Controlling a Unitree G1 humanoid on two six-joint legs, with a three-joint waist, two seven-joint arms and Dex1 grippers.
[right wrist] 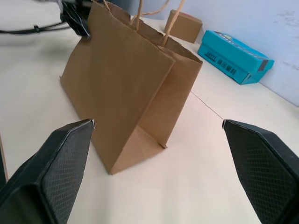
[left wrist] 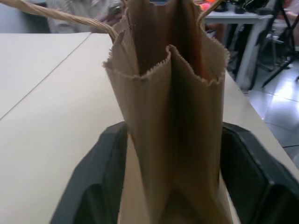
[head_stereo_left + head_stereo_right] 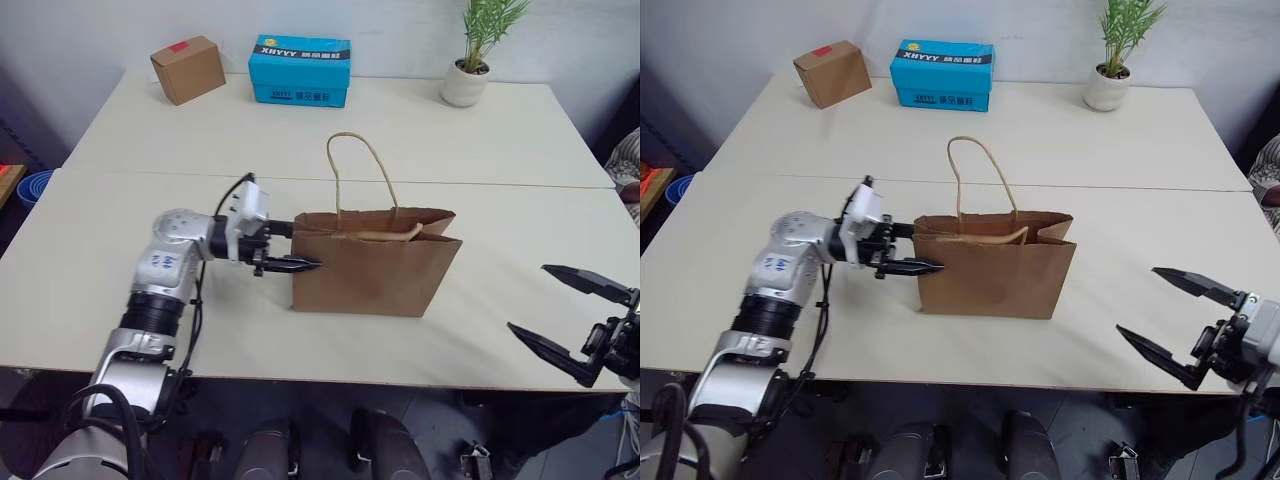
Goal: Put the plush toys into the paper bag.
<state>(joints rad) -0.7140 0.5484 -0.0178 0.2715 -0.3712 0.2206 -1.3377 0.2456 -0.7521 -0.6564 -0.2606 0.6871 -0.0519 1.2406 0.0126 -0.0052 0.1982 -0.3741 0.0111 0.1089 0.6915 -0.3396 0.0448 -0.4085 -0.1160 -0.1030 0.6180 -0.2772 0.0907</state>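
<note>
Left end effector (image 3: 300, 262) sits at the near left edge of the paper bag (image 3: 372, 262), its two black fingers straddling the bag's narrow side fold with a gap on each side; the left wrist view shows the fingers apart and not pinching the paper, so it reads as released. Right end effector (image 3: 568, 322) hangs over the counter (image 3: 480, 150) well to the right of the bag, spread wide and holding nothing.

The bag stands upright near the middle of the counter, mouth open, one twisted handle (image 3: 358, 170) looped up and the other folded down across the opening. An orange tint shows inside the bag in the left wrist view, which may be one of the plush toys; no toy lies on the counter around it, so the filling looks largely done, though the red toy cannot be confirmed.

If the step in hand is letting go of the bag, the sound way is to back the left fingers straight off along the line of the fold, without brushing the paper, since the light bag could tip or slide. A small cardboard box (image 3: 188, 68), a blue carton (image 3: 300, 70) and a potted plant (image 3: 470, 70) line the far edge, well apart from the work.
</note>
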